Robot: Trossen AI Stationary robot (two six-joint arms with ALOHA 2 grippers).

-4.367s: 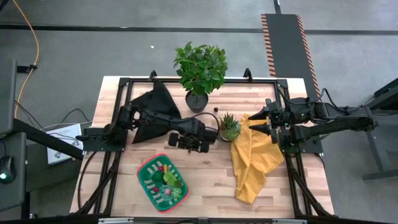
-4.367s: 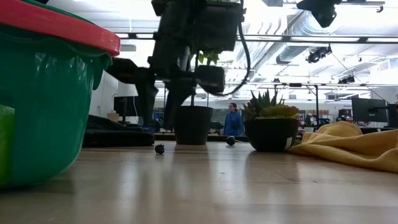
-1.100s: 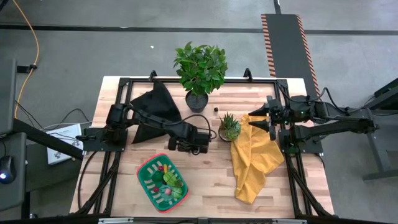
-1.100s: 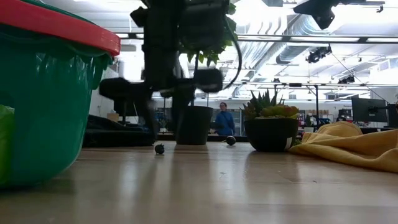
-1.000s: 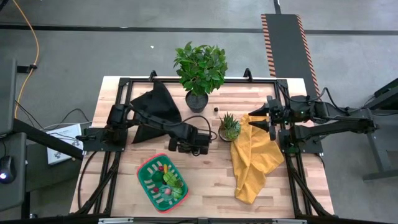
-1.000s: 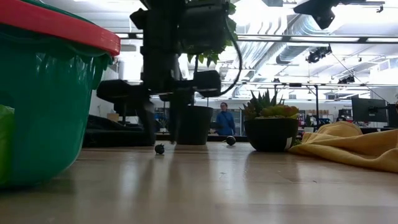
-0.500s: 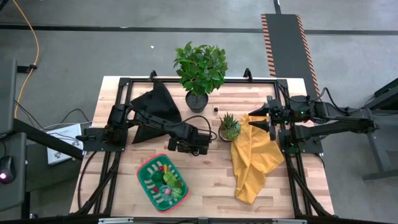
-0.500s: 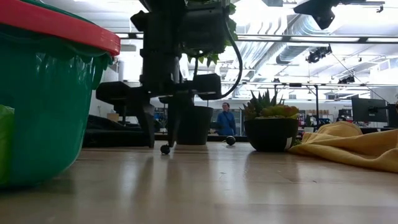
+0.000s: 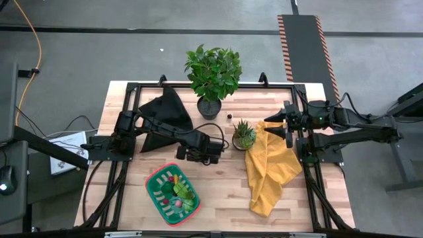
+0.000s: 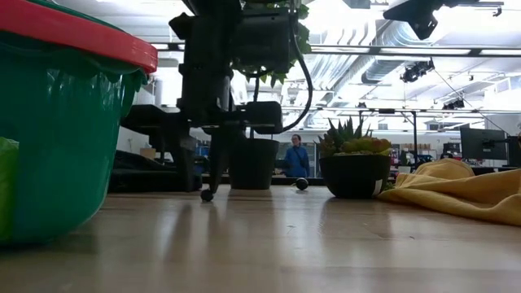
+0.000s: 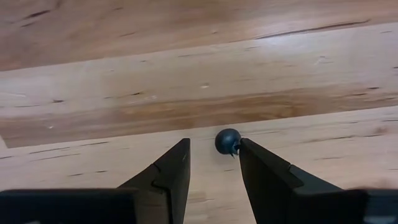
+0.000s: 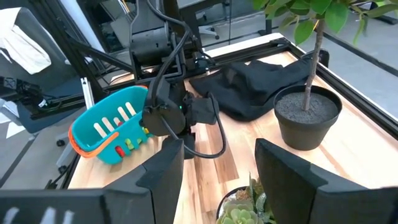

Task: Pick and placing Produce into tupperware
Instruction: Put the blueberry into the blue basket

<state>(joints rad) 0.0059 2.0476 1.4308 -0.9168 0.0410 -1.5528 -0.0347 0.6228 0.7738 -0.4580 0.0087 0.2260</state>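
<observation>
Left gripper (image 11: 211, 163) is reaching low over the wooden table (image 9: 218, 188), between the black cloth (image 9: 162, 116) and the tupperware (image 9: 156, 190), with its arm stretching in from the table's left edge. Its fingers (image 11: 171, 171) are standing apart, pointing down at the boards, and a small dark ball (image 11: 227, 141) is sitting at the mouth of the gap, touching the tip of one finger but not clamped. Being round, the ball is showing no long axis. In the low view the ball (image 10: 207, 195) is resting on the tabletop under the gripper (image 10: 198, 175). Produce (image 9: 177, 192) is lying inside the tupperware, which is sitting near the table's front with its long axis running diagonally. Right gripper (image 9: 276, 129) is waiting, fingers apart and empty, above the yellow cloth (image 9: 268, 172), beside the small spiky plant (image 9: 244, 133).
</observation>
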